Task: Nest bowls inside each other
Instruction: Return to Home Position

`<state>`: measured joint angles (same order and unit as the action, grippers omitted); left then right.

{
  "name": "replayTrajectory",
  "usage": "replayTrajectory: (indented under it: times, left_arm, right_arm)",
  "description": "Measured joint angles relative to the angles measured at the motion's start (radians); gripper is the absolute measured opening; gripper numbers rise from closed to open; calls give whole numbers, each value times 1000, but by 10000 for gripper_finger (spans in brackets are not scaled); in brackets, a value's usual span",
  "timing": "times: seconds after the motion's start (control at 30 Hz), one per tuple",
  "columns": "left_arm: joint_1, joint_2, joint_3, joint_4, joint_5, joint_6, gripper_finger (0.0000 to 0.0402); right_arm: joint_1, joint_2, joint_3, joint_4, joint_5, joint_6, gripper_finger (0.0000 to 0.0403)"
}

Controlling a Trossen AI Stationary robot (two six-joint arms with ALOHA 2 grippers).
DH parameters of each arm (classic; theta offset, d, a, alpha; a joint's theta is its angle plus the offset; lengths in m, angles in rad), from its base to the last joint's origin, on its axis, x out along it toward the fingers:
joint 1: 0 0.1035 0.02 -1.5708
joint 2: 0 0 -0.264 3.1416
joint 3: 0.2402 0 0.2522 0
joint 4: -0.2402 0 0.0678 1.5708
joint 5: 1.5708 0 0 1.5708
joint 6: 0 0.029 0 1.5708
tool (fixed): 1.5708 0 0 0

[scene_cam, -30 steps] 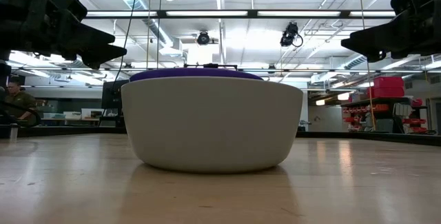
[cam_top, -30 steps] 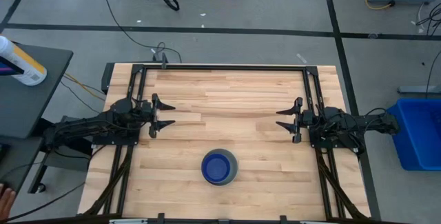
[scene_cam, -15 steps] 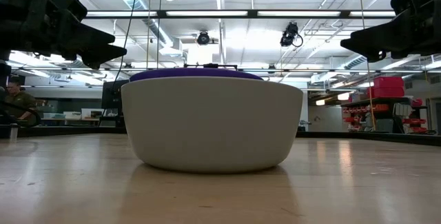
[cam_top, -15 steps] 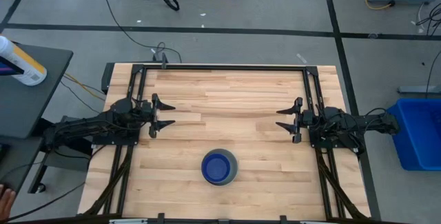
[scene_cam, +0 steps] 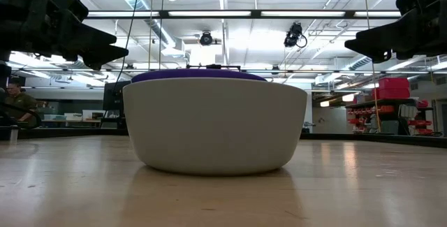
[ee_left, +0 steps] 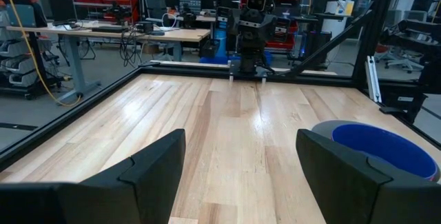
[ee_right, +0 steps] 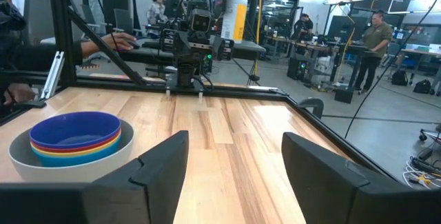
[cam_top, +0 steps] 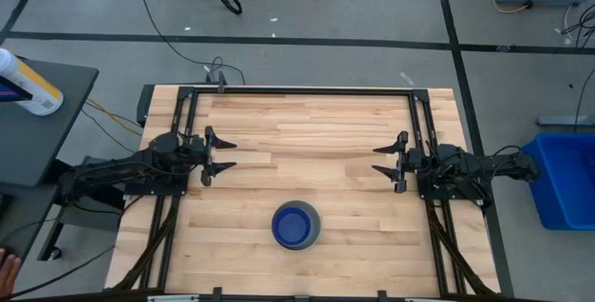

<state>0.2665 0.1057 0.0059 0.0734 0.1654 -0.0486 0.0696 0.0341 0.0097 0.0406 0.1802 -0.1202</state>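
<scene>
The bowls stand as one stack (cam_top: 296, 226) near the table's front edge, at its middle. The pale grey bowl (scene_cam: 214, 126) rests on its base on the wood and holds the others. The dark blue bowl (ee_right: 76, 129) lies on top, with a yellow rim (ee_right: 77, 149) and other coloured rims showing below it. My left gripper (cam_top: 231, 154) hovers open at the table's left side, pointing level toward the right. My right gripper (cam_top: 376, 160) hovers open at the right side, facing it. Both are well behind the stack, with nothing between their fingers.
A black frame (cam_top: 297, 90) runs along the table's far edge and sides. Off the table are a blue bin (cam_top: 562, 177) at the right and a dark side table with a bottle (cam_top: 28, 84) at the left. People stand in the room beyond.
</scene>
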Motion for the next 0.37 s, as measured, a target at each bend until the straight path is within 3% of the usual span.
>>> replayTrajectory:
  times: [0.37]
  left_arm:
    - [0, 0, 0, 0, 0, 0, 286]
  right_arm:
    - [0, 0, 0, 0, 0, 0, 262]
